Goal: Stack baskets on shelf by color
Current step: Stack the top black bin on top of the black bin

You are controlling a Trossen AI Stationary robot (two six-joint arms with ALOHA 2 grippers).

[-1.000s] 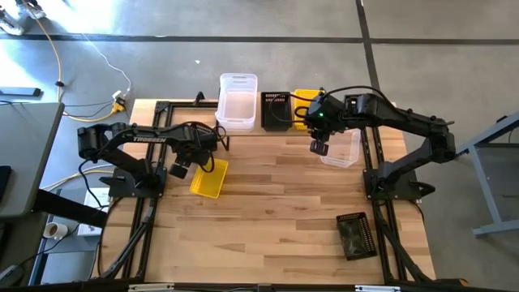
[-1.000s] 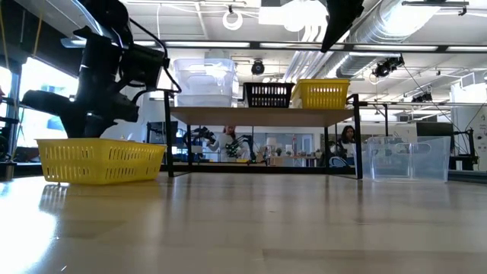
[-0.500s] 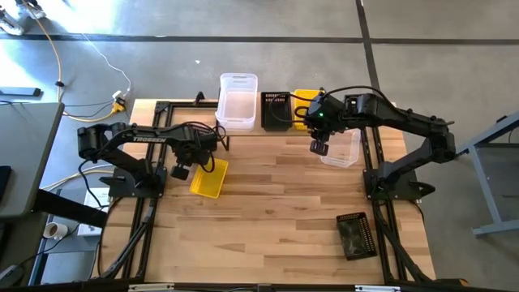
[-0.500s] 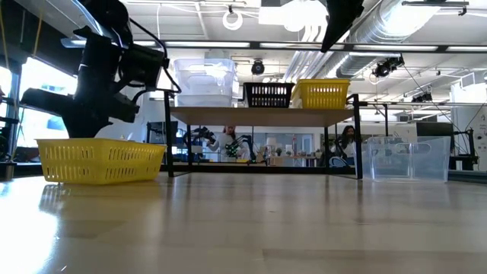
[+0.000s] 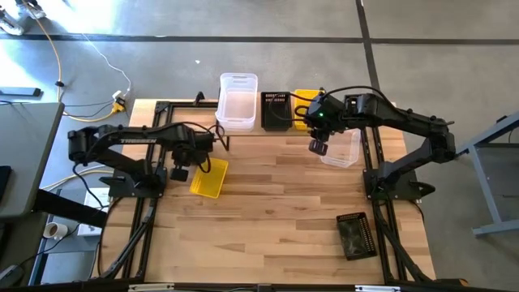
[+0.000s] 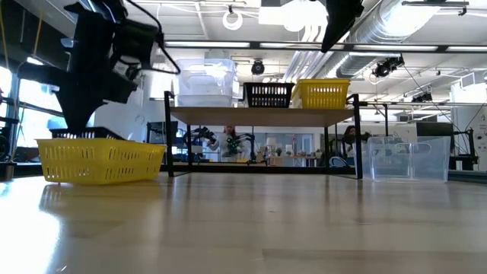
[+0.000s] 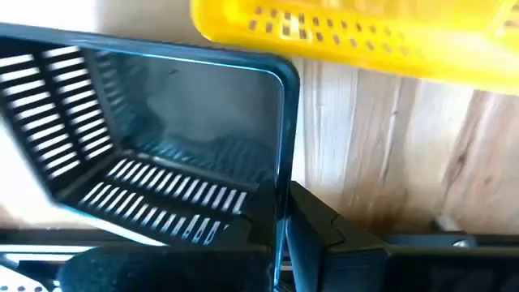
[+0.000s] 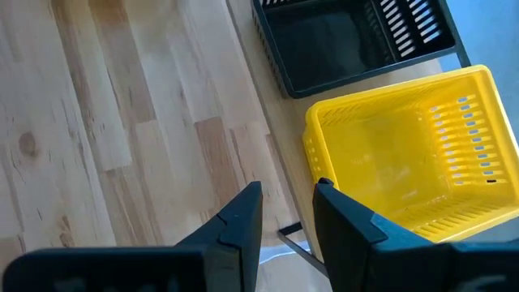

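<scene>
My left gripper (image 5: 176,172) (image 7: 276,235) is shut on a black mesh basket (image 7: 162,162) near the table's left edge, just left of a yellow basket (image 5: 209,178) (image 6: 101,160) that rests on the table. In the high view the arm hides the black basket. The shelf (image 5: 280,130) (image 6: 262,116) stands at the far edge and carries clear baskets (image 5: 238,101), a black basket (image 5: 276,109) and a yellow basket (image 5: 305,104) (image 8: 405,154). My right gripper (image 5: 319,148) (image 8: 288,195) hovers open in front of the shelf, over a clear basket (image 5: 342,149) (image 6: 407,158) on the table. My left gripper holds the black basket by the rim of one wall (image 7: 282,174). One finger (image 7: 328,227) lies outside the wall and the other is inside the basket. I cannot tell whether the basket's bottom is on the table.
Another black basket (image 5: 354,235) lies near the table's near right corner. The middle of the wooden table (image 5: 276,203) shows bare planks. Black frame rails run along the left and right edges. People and machines show in the room beyond the shelf.
My left arm has risen a little, and in the low view its wrist has turned and stands higher behind the yellow basket. The yellow basket and my right arm have kept still.
</scene>
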